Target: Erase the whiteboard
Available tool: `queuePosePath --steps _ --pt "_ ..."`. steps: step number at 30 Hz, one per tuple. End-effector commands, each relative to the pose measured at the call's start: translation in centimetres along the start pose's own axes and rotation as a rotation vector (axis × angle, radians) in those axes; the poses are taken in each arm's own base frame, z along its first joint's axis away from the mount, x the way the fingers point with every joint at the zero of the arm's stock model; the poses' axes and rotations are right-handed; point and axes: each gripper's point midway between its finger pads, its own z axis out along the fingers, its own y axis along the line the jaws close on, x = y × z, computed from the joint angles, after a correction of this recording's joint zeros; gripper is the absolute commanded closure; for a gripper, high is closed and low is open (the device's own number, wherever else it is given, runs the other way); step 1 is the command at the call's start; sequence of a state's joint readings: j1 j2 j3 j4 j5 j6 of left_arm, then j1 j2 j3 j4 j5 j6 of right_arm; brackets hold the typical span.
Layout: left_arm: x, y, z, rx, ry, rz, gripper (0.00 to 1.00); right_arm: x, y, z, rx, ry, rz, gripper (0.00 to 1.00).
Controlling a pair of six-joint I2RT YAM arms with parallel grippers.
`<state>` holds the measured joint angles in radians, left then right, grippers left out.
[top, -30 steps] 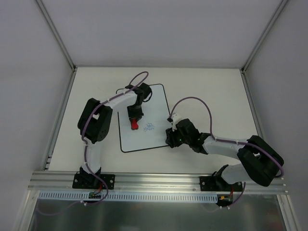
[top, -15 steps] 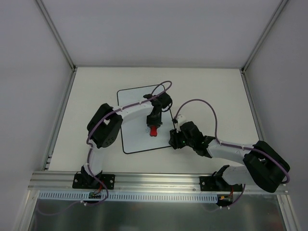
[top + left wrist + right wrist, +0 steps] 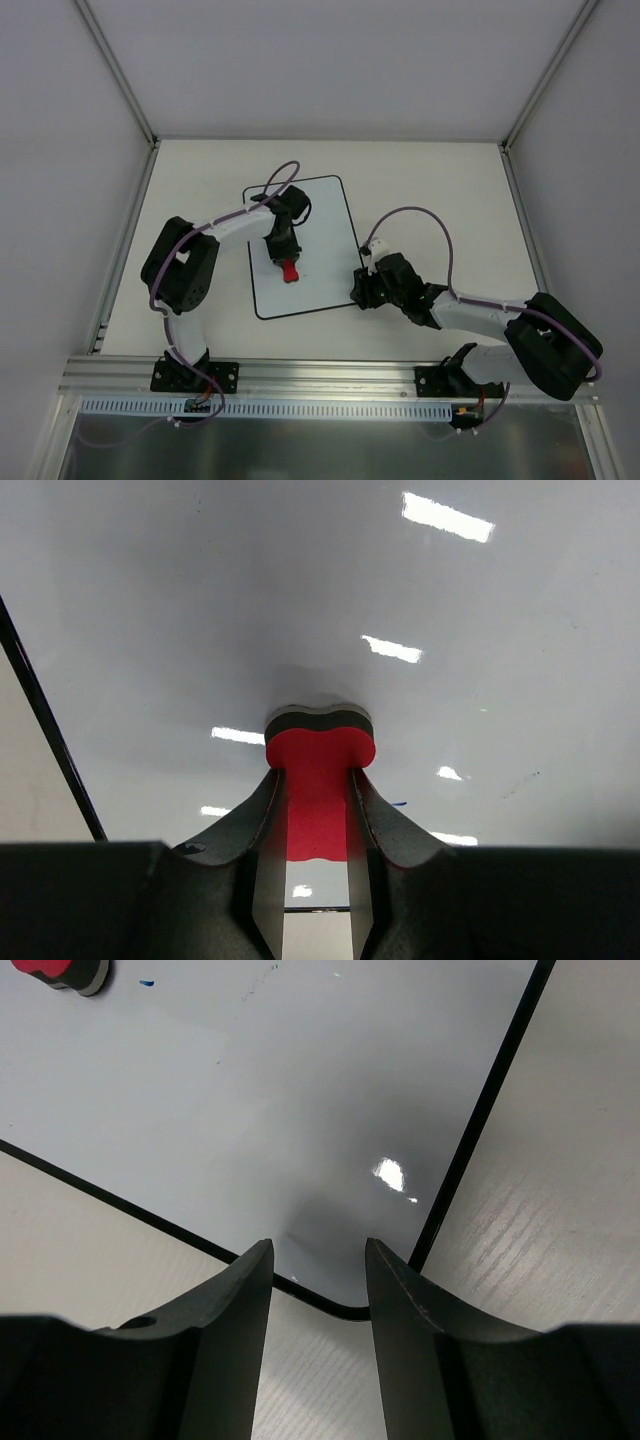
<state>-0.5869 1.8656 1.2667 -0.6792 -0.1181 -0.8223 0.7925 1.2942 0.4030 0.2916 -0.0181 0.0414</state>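
The whiteboard (image 3: 325, 222) lies flat on the pale worktop (image 3: 440, 200), slightly skewed, toward the left of the middle. It is a glossy white rectangle with a thin black rim and rounded corners, and the ceiling lights show on it as bright bars. The worktop beside it has a faint wood grain in the right wrist view.

The left pincer (image 3: 288, 261) is over the lower middle of the board, clamped on a small red eraser (image 3: 290, 270). Close up, its dark, smooth, curved fingers (image 3: 262, 820) squeeze the narrow waist of the eraser (image 3: 320, 748), a bow-tie-shaped block with a matt red body and a dark grey layer pressed against the board's surface. A tiny blue mark (image 3: 397, 804) lies just beside it.

The right pincer (image 3: 362, 285) is at the board's near right corner. Its two black fingers stand apart with nothing between them, and the rounded corner and rim show through the gap (image 3: 318, 1250).
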Motion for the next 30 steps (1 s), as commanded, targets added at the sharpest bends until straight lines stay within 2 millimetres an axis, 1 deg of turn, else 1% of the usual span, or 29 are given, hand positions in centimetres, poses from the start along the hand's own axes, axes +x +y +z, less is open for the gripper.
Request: queuePosePath --steps 1,3,4,5,6,8,9,10,11,12,13,16,18,20,21,22,24,25,27,28,30 --pt "2.4 4.4 1.7 -0.195 0.066 0.023 1.00 6.1 -2.1 -0.8 0.068 0.199 0.020 0.53" --pt "2.6 3.2 1.9 -0.182 0.067 0.058 1.00 6.0 -2.0 -0.8 0.065 0.197 0.023 0.54" --pt "2.2 1.9 2.0 -0.166 0.058 0.078 1.00 6.0 -2.1 -0.8 0.066 0.195 0.021 0.54" --pt "2.8 0.6 2.0 -0.148 0.060 0.118 1.00 6.0 -2.1 -0.8 0.066 0.195 0.021 0.53" --pt "2.3 -1.2 1.5 -0.110 0.045 0.129 1.00 6.0 -2.0 -0.8 0.064 0.194 0.022 0.53" --pt "3.0 -3.1 2.2 -0.089 0.067 0.155 1.00 5.9 -2.0 -0.8 0.064 0.189 0.023 0.53" --pt "3.8 -4.7 2.0 -0.059 0.075 0.182 1.00 6.0 -2.0 -0.9 0.063 0.186 0.021 0.53" --pt "3.4 -6.6 1.5 -0.022 0.056 0.196 1.00 5.9 -2.1 -1.0 0.063 0.178 0.024 0.54" --pt "3.9 -7.2 2.3 -0.026 0.069 0.218 1.00 5.8 -2.1 -1.0 0.064 0.171 0.025 0.53" --pt "4.1 -8.3 2.2 -0.007 0.069 0.231 1.00 5.9 -2.1 -1.1 0.067 0.172 0.028 0.53" --pt "4.4 -9.7 2.2 0.015 0.067 0.247 1.00 5.8 -2.1 -1.1 0.065 0.166 0.026 0.53" --pt "4.6 -11.2 1.9 0.046 0.068 0.244 1.00 5.8 -2.0 -1.2 0.060 0.160 0.031 0.53" --pt "4.5 -11.6 1.9 0.049 0.060 0.261 1.00 5.7 -1.9 -1.2 0.054 0.153 0.032 0.53" --pt "3.9 -11.3 1.9 0.031 0.027 0.264 1.00 5.7 -2.0 -1.3 0.058 0.150 0.032 0.53" --pt "3.9 -10.5 2.3 0.009 0.029 0.253 1.00 5.7 -2.0 -1.3 0.057 0.151 0.033 0.53" --pt "3.7 -9.9 2.1 0.001 0.027 0.234 1.00 5.6 -1.9 -1.3 0.057 0.149 0.031 0.53" --pt "3.1 -7.6 2.7 -0.041 0.043 0.153 1.00 5.6 -2.0 -1.3 0.058 0.147 0.037 0.53" --pt "3.7 -5.4 3.0 -0.085 0.060 0.135 1.00 5.6 -2.0 -1.3 0.058 0.149 0.034 0.53" --pt "3.5 -2.7 3.3 -0.139 0.053 0.085 1.00 5.7 -2.1 -1.3 0.062 0.147 0.036 0.53" --pt "4.3 -0.9 3.3 -0.173 0.063 0.083 1.00 5.6 -2.1 -1.3 0.062 0.146 0.036 0.53" --pt "5.0 0.3 3.2 -0.192 0.066 0.079 1.00 5.7 -2.1 -1.3 0.066 0.149 0.038 0.53"
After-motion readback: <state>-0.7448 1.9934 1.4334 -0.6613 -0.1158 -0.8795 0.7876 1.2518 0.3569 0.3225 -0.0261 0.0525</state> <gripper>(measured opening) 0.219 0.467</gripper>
